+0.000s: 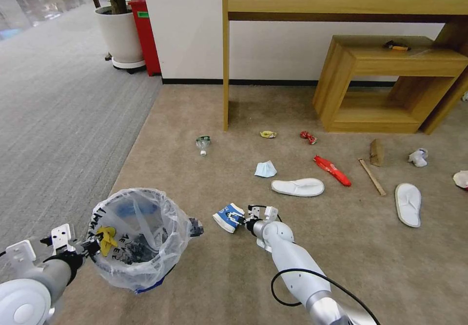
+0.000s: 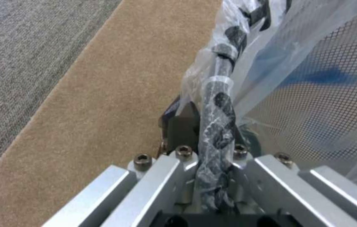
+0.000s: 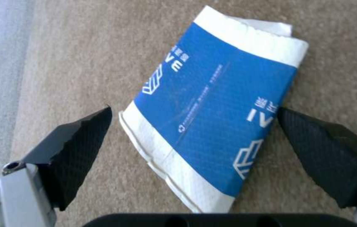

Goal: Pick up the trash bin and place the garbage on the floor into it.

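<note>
Above the packet (image 3: 212,107), right gripper (image 3: 193,129) jaws spread.

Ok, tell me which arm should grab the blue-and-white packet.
The right. Its claw is open with a finger on either side of the blue-and-white packet on the floor. The left claw is shut on the trash bin rim, so it is busy.

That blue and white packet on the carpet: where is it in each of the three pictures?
Head view: blue-white packet lies low centre, just before the right gripper.
Left wrist view: not in it.
Right wrist view: the packet sits mid-picture between the open fingers.
Shared landmark: the beige carpet.
</note>
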You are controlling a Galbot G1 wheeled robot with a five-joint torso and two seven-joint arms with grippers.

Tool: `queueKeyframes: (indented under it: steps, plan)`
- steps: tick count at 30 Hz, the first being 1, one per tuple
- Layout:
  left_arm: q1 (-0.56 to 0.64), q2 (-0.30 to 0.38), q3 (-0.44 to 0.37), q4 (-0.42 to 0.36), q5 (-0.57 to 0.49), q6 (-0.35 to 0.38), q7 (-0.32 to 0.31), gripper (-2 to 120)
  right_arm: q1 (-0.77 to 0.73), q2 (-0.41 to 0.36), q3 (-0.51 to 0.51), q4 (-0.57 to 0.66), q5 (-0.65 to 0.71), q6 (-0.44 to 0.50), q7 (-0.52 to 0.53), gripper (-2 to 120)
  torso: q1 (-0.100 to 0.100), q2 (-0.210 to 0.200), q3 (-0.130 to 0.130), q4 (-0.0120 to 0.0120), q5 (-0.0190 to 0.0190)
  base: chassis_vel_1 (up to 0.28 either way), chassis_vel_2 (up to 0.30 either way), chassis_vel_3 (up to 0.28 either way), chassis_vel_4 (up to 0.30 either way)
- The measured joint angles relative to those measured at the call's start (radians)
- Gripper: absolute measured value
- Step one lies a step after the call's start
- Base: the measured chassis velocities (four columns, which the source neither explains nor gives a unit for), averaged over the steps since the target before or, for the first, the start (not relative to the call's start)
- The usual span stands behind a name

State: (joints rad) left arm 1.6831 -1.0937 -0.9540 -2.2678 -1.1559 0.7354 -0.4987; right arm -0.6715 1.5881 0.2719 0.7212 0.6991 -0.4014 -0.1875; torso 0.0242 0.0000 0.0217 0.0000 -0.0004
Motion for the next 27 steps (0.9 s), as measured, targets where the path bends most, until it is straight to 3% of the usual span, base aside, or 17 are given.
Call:
queueKeyframes:
  steps: [13, 27]
  plan:
    - [0.003, 0.003, 0.001, -0.012, 0.001, 0.0, 0.007, 0, 0.016, 0.01, 0.023, -0.036, -0.022, 0.001, -0.002, 100, 0.0, 0.0, 0.0, 0.0, 0.0, 0.0, 0.0, 0.0, 0.0]
    - [0.021, 0.003, -0.006, -0.019, 0.015, 0.0, 0.015, 0, 0.045, 0.021, 0.059, -0.126, -0.091, 0.06, -0.104, 100, 0.0, 0.0, 0.0, -0.0001, 0.0, 0.0, 0.0, 0.0, 0.0]
